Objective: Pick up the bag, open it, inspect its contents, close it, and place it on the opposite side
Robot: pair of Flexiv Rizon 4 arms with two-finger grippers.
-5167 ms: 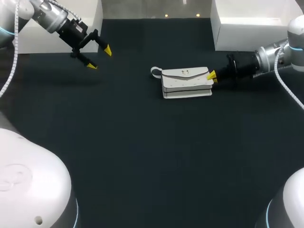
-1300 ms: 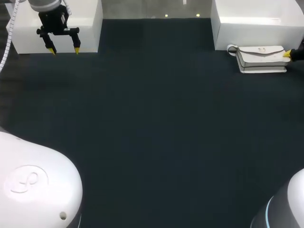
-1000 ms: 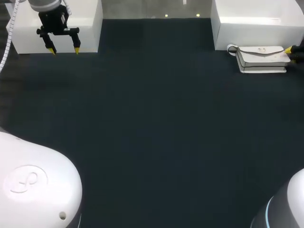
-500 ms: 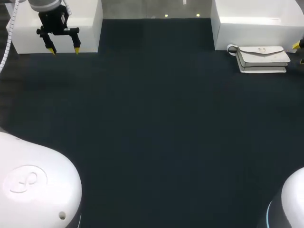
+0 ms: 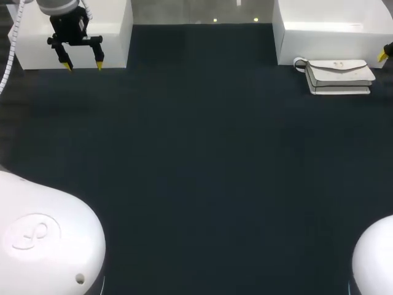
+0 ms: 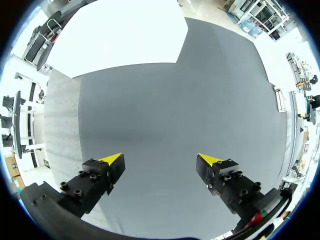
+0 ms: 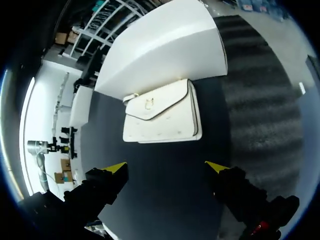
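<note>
A small white bag (image 5: pixel 339 75) with its flap closed lies on the dark table at the far right, just in front of a white box. In the right wrist view the bag (image 7: pixel 162 119) lies flat ahead of my right gripper (image 7: pixel 166 167), whose fingers stand open and apart from it. Only one yellow tip of the right gripper (image 5: pixel 383 55) shows at the head view's right edge. My left gripper (image 5: pixel 81 62) hangs open at the far left, over bare table (image 6: pixel 170 120), with nothing between its fingers (image 6: pixel 114 159).
A white box (image 5: pixel 331 29) stands at the back right, directly behind the bag, and shows as the white box (image 7: pixel 165 47) beyond it. Another white box (image 5: pixel 77 40) stands at the back left, behind my left gripper.
My right gripper has let go of the bag and drawn back to the right, away from it. The bag stays where it was set down. The left arm has moved toward the back left.
</note>
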